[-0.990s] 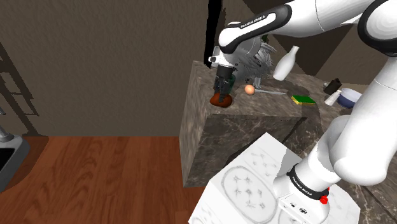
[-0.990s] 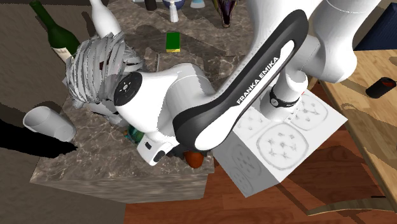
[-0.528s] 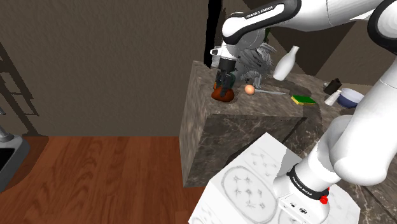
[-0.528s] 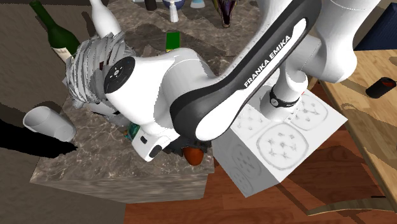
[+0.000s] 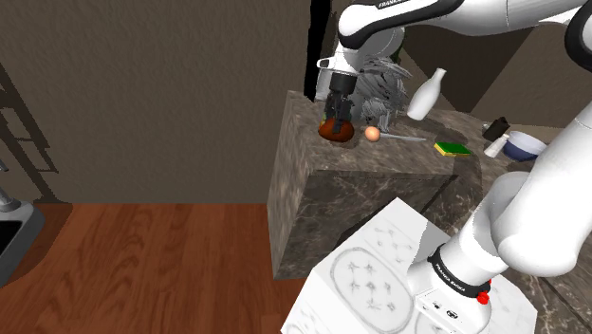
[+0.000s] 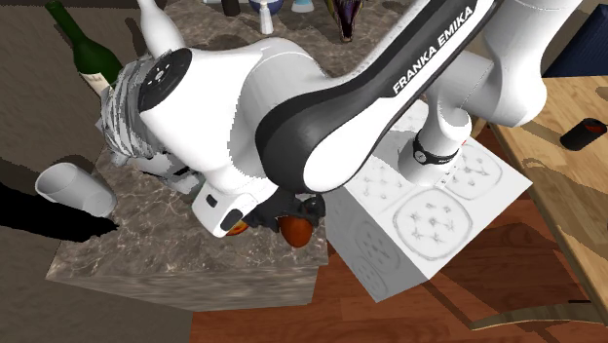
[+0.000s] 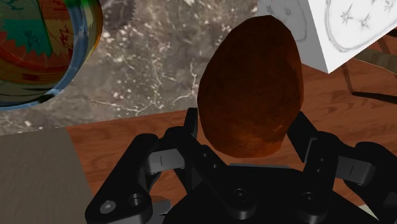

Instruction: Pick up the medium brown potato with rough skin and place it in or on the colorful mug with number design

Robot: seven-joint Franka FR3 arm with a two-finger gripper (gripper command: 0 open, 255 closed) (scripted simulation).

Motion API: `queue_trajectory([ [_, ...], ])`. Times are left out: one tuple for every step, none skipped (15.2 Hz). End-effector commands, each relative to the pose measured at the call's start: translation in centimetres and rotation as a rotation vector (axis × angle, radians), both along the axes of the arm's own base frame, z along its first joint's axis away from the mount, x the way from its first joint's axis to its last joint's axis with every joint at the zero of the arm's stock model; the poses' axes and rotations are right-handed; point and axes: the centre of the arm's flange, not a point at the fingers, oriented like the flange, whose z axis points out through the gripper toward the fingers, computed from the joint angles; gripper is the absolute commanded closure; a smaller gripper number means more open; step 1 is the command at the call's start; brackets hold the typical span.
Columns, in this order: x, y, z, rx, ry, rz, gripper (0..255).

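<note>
My black gripper point(image 7: 248, 124) is shut on a reddish-brown potato point(image 7: 251, 86), which stands up between the two fingers. In the shoulder view the gripper point(image 5: 337, 120) hangs over the near left corner of the marble counter point(image 5: 379, 157), with the potato point(image 5: 336, 131) held just above the stone. The second exterior view shows the potato point(image 6: 296, 231) under the white wrist, at the counter's edge. A colourful mug point(image 7: 38, 48) with green, red and yellow patterns stands on the counter close beside the gripper.
On the counter are a small orange ball point(image 5: 373, 134), a grey spiky object point(image 5: 381, 87), a white bottle point(image 5: 429, 95), a green and yellow sponge point(image 5: 450, 148) and a blue bowl point(image 5: 522, 145). A white cup point(image 6: 73, 188) lies near a wine bottle point(image 6: 83, 51). The white stand point(image 5: 379, 275) sits below.
The arm has risen and drifted slightly toward the shoulder view's right, lifting the potato off the counter. The fingers stay shut on it.
</note>
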Motion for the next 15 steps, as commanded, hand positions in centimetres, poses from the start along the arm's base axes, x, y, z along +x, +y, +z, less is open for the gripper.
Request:
queue_trajectory([
  [0.0,0.0,1.0,0.0,0.0,0.0,255],
  [0.0,0.0,1.5,0.0,0.0,0.0,255],
  [0.0,0.0,2.1,0.0,0.0,0.0,255],
  [0.0,0.0,2.6,0.0,0.0,0.0,255],
  [0.0,0.0,3.1,0.0,0.0,0.0,255],
  [0.0,0.0,3.7,0.0,0.0,0.0,255],
  [0.0,0.0,4.2,0.0,0.0,0.0,255],
  [0.0,0.0,4.7,0.0,0.0,0.0,255],
  [0.0,0.0,5.2,0.0,0.0,0.0,255],
  [0.0,0.0,5.8,0.0,0.0,0.0,255],
  [0.0,0.0,6.3,0.0,0.0,0.0,255],
  [0.0,0.0,6.8,0.0,0.0,0.0,255],
  [0.0,0.0,7.3,0.0,0.0,0.0,255],
  [0.0,0.0,7.9,0.0,0.0,0.0,255],
  [0.0,0.0,8.4,0.0,0.0,0.0,255],
])
